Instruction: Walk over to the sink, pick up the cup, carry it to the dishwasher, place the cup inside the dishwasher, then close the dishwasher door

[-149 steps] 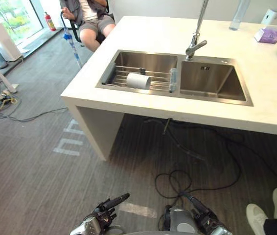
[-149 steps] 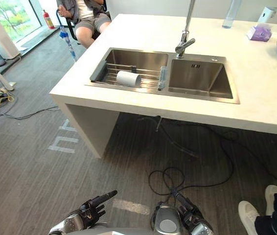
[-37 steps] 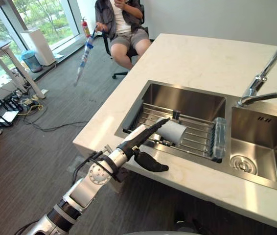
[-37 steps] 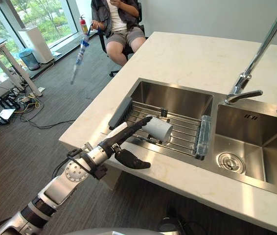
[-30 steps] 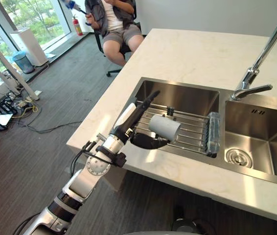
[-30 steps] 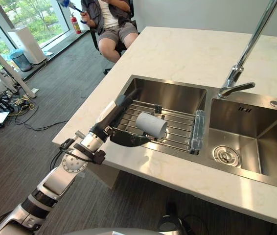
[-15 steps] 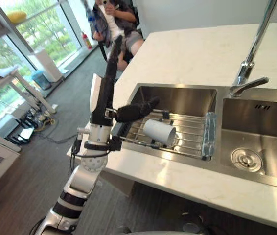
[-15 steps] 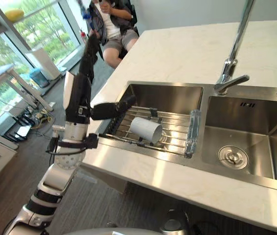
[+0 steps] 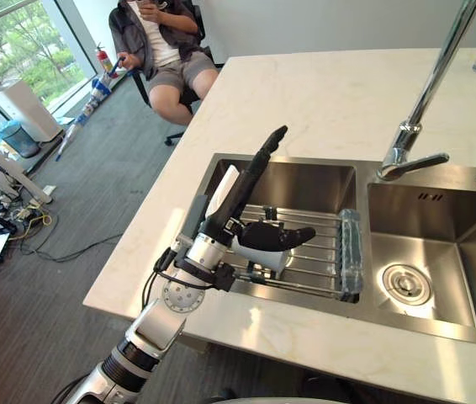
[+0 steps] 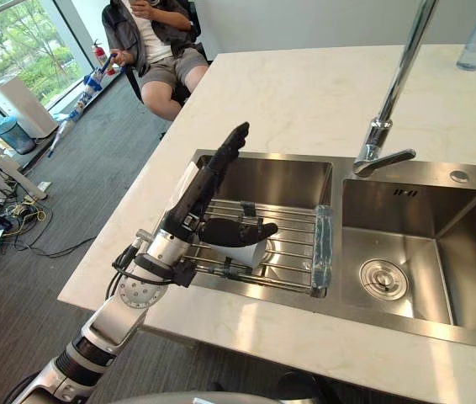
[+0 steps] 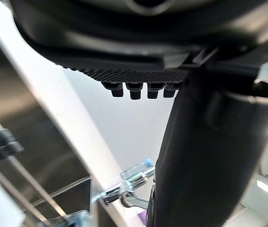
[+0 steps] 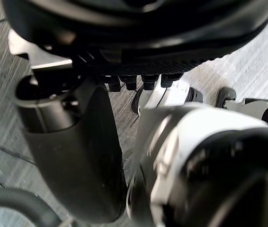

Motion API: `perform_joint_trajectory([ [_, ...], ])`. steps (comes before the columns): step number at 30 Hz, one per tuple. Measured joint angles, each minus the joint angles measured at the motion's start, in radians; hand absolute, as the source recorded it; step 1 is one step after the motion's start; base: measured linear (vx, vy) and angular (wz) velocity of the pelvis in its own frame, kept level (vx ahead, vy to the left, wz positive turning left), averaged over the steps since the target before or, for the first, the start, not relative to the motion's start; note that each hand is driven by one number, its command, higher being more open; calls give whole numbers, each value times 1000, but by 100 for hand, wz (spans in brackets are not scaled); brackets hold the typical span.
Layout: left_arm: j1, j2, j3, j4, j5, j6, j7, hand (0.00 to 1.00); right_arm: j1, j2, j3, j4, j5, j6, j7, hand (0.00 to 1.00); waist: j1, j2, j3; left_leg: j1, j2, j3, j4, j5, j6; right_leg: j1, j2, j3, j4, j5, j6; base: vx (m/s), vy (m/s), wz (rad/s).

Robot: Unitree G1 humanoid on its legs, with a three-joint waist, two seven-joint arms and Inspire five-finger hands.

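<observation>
The white cup (image 9: 261, 259) lies on its side on a wire rack (image 9: 315, 252) in the left basin of the steel sink (image 9: 305, 181). My left hand (image 9: 236, 192) hovers over the rack, open, with straight fingers pointing up and away over the basin. Its thumb (image 9: 278, 236) stretches sideways just above the cup; I cannot tell if it touches. The right eye view shows the same hand (image 10: 200, 189) and cup (image 10: 245, 251). My right hand (image 12: 77, 156) hangs low over grey carpet with its thumb straight, holding nothing.
Clear plastic covers the rack's right end. The tall faucet (image 9: 415, 143) stands between the basins, with the right basin (image 9: 440, 252) in front of it. The pale counter (image 9: 305, 93) surrounds the sink. A person (image 9: 158, 42) sits on a chair past the counter's far left corner.
My left arm has come up from hanging low near the floor; the hand now leans over the rack with the thumb above the cup. The camera has shifted too.
</observation>
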Motion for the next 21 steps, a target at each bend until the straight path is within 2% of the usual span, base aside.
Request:
perform_joint_trajectory([
  [4,60,32,-1,46,57,67,-42,100,-13,0,38,-5,0,18,0,100,6,-15,1,-1,-4,-4,-12,0,0,30,5,-7,-81,41,4,-41,28,4],
  [6,89,64,-1,46,83,94,-58,100,-12,-10,64,-5,-1,42,0,100,13,-30,-3,-7,-7,-6,-12,1,0,41,5,-10,-121,58,13,-41,16,2],
  [9,90,97,11,46,83,105,-58,100,-7,-22,98,-5,-1,55,2,100,25,-46,-12,-11,-10,-17,-16,0,0,59,7,-22,-161,78,14,-15,-2,8],
  [12,90,107,33,38,91,104,-59,100,-7,-28,108,-5,-1,70,2,100,27,-50,-15,-11,-10,-27,-17,0,0,63,7,-31,-161,79,13,13,-5,10],
  [17,90,132,85,27,124,36,-5,100,-12,-42,138,-3,0,85,3,100,29,-51,-19,-11,-10,-29,-20,-3,-1,62,8,-43,-159,82,10,23,1,1],
  [20,90,137,110,-2,141,-18,50,100,-13,-43,141,-1,0,87,3,100,30,-54,-23,-11,-10,-31,-21,-4,0,62,8,-54,-157,87,9,30,7,2],
  [21,90,138,118,-17,141,-53,71,100,-13,-44,141,0,0,88,3,100,30,-54,-23,-11,-10,-32,-21,-5,0,62,8,-54,-157,95,7,20,15,3],
])
